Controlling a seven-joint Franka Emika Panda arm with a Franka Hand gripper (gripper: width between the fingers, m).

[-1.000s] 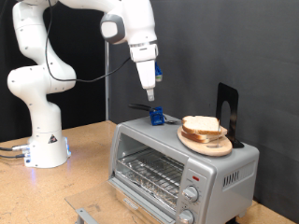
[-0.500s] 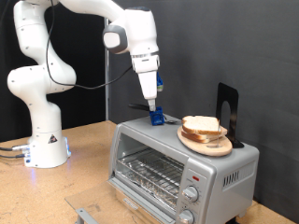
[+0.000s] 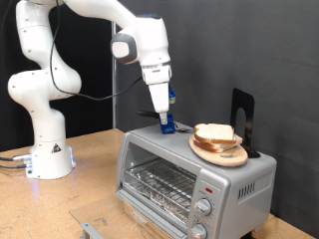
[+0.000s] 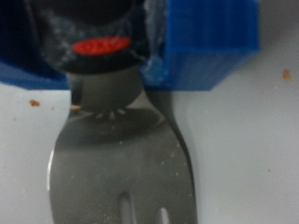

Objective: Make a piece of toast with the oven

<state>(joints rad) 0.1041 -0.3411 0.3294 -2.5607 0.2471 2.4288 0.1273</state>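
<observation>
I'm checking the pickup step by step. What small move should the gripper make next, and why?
Probably ease straight down a little more: the gripper hangs just above the fork in its blue holder on the oven, not visibly gripping it.

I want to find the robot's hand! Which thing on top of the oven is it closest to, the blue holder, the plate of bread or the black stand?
The blue holder with the fork: the hand is right above it, away from the bread plate and black stand.

tool (image 3: 164,118) lowered onto blue holder (image 3: 167,125) atop oven (image 3: 194,169), arm moved mostly straight down
</observation>
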